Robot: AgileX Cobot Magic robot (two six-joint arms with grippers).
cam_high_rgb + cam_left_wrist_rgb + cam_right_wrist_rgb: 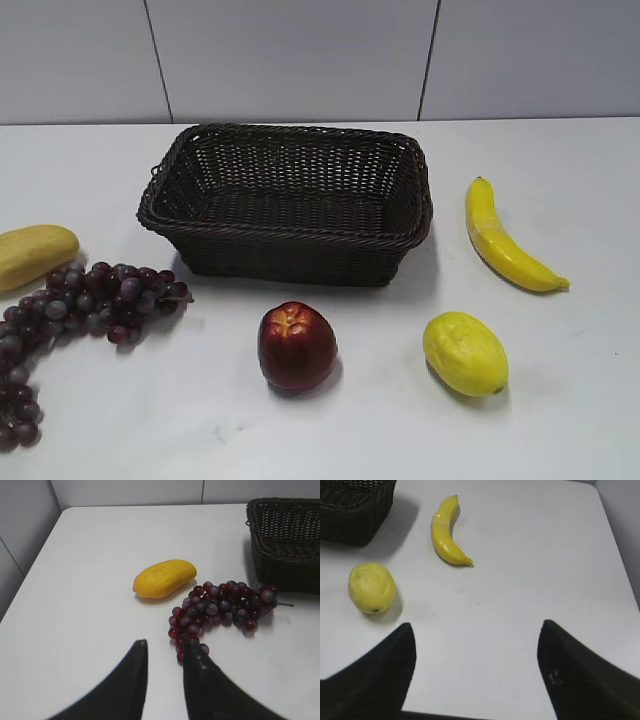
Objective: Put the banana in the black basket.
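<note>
The banana [503,240] lies on the white table to the right of the black basket [290,205], apart from it. In the right wrist view the banana [444,532] lies far ahead and left of my right gripper [476,630], which is wide open and empty above bare table. The black basket's corner [355,510] shows at the top left there. My left gripper [166,645] is open only a little and empty, its right finger beside the grapes. The basket [285,540] is at the upper right of that view. Neither gripper shows in the exterior view.
A bunch of purple grapes [80,305] and a stubby yellow oblong fruit [30,252] lie left of the basket. A red apple [297,345] and an egg-shaped yellow fruit [465,353] lie in front of it. The table's right edge [620,565] is near.
</note>
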